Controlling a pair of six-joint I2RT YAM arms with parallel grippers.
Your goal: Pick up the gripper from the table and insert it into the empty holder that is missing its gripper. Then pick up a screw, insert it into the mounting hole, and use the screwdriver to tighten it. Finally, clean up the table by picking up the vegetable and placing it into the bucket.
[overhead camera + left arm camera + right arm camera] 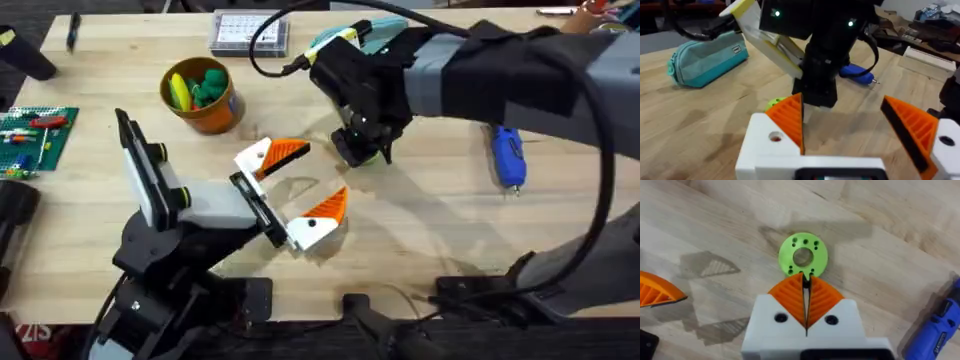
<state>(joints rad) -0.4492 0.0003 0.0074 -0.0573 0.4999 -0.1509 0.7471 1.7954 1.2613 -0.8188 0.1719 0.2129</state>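
The holder (215, 205) is the white body with a black rail on my left arm. Two orange ribbed fingers (285, 150) (325, 208) sit on it, spread wide. My left gripper (842, 107) is open, facing the right arm. My right gripper (805, 280) (355, 150) is down at the table with its orange pads pressed together. A small dark screw (804, 276) is pinched at the tips, over the edge of a lime-green round dish (802, 257). The blue screwdriver (508, 158) (935, 330) lies to the right. The orange bucket (205, 95) holds yellow and green vegetable pieces.
A teal pouch (705, 60) and a clear parts box (248, 33) lie at the back. A green board with small parts (30, 135) is at the left edge, a black pen (73, 30) at the back left. A black cable loops above the right arm.
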